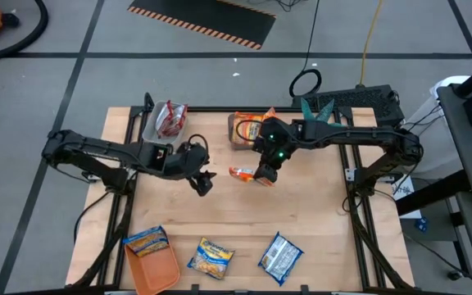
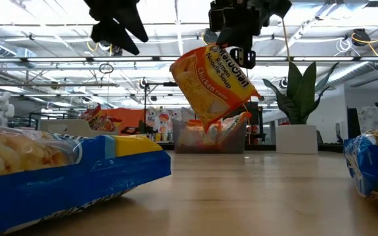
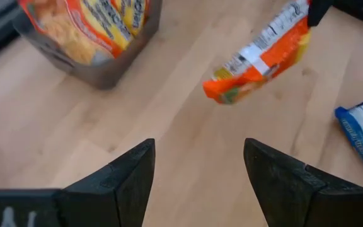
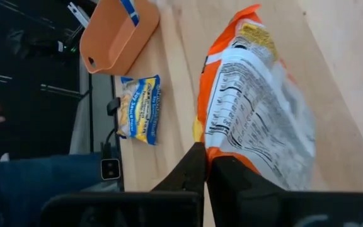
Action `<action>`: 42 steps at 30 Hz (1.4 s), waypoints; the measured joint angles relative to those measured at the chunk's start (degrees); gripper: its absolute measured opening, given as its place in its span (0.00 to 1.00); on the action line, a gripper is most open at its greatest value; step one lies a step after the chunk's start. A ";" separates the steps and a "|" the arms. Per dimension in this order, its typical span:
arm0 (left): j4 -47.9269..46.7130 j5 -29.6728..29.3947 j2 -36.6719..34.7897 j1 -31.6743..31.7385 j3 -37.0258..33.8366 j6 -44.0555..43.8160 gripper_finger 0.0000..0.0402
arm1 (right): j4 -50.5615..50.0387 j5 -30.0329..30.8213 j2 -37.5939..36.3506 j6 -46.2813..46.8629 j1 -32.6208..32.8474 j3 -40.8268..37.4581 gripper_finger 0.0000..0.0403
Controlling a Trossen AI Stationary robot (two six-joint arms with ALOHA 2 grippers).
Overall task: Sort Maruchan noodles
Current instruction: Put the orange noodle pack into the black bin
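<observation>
A: From above, where do the arms sit?

B: The right gripper (image 1: 265, 174) is at the centre of the frame, clamped on an orange packet (image 1: 242, 173) hanging over the table (image 1: 318, 221). The left gripper (image 1: 204, 182) sits just left of it, fingers spread, holding nothing.

A: And the other noodles?

B: Orange packets fill a clear bin (image 1: 247, 129) above centre; a red packet (image 1: 170, 120) lies in another bin at upper left. Along the lower edge a blue-and-yellow packet (image 1: 147, 240) rests on the orange tray (image 1: 156, 270), with a yellow packet (image 1: 211, 257) and a blue packet (image 1: 281, 256) to its right.

A: The low view?

B: The orange packet (image 2: 212, 82) dangles tilted, off the wood, pinched at its top edge by the right gripper (image 2: 240, 58). A plant (image 2: 299, 88) stands at right.

A: Left wrist?

B: Both dark fingers (image 3: 128, 173) stand apart at the bottom; the orange packet (image 3: 260, 60) floats at upper right, the bin (image 3: 99, 38) at upper left.

A: Right wrist?

B: The right gripper (image 4: 205, 167) is shut on the packet's (image 4: 257, 113) edge, its white back showing; the tray (image 4: 115, 34) is at upper left, though what lies inside it is hard to make out
</observation>
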 joint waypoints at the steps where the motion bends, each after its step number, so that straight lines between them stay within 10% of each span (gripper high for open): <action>1: 0.07 0.01 -0.02 0.55 0.00 1.65 0.61 | -0.05 -0.06 0.00 -0.27 -0.28 0.00 0.00; 9: 3.15 3.87 -0.02 6.12 0.00 15.95 0.61 | 0.95 0.53 0.00 -0.95 -1.93 0.00 0.00; 24: 22.46 5.92 3.28 5.41 0.19 16.21 0.61 | 4.91 -5.92 0.03 -0.36 -0.96 0.02 0.00; 42: 22.93 8.44 8.30 3.24 -0.02 17.51 0.61 | 5.98 -5.83 0.09 1.47 -0.81 0.04 0.00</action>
